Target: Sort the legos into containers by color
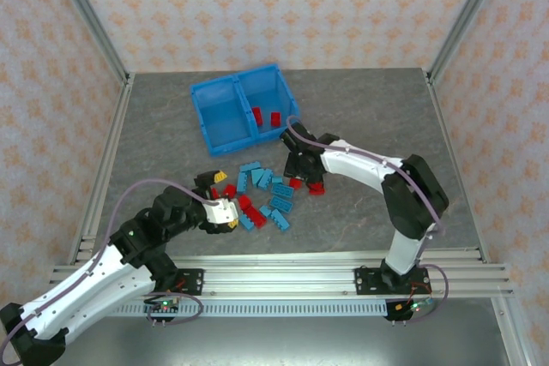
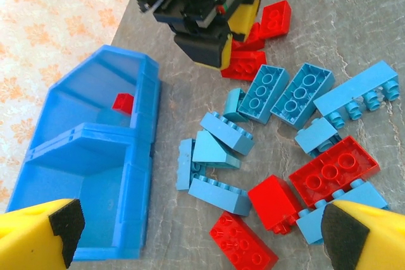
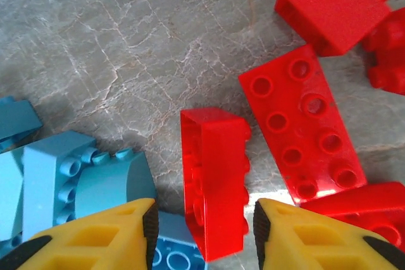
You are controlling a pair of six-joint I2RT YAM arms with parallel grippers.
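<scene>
The legos (image 1: 262, 190) lie scattered mid-table, red and light blue mixed. My right gripper (image 1: 302, 173) is down at the pile's right end. In the right wrist view its jaws (image 3: 204, 229) straddle a red brick (image 3: 215, 181) lying on its side, with a gap at each pad, so it is open. My left gripper (image 1: 225, 197) hovers wide open over the pile's left end, above a red brick (image 2: 243, 241) and blue ones (image 2: 218, 194). The blue bin (image 1: 233, 80) stands behind; its right container holds two red bricks (image 1: 265, 117).
Metal frame posts (image 1: 103, 177) run along the table's left and right edges, and a rail (image 1: 274, 272) crosses the near edge. Grey tabletop (image 1: 369, 109) lies bare to the right of the bin. The bin's wall (image 2: 136, 175) stands close behind the pile.
</scene>
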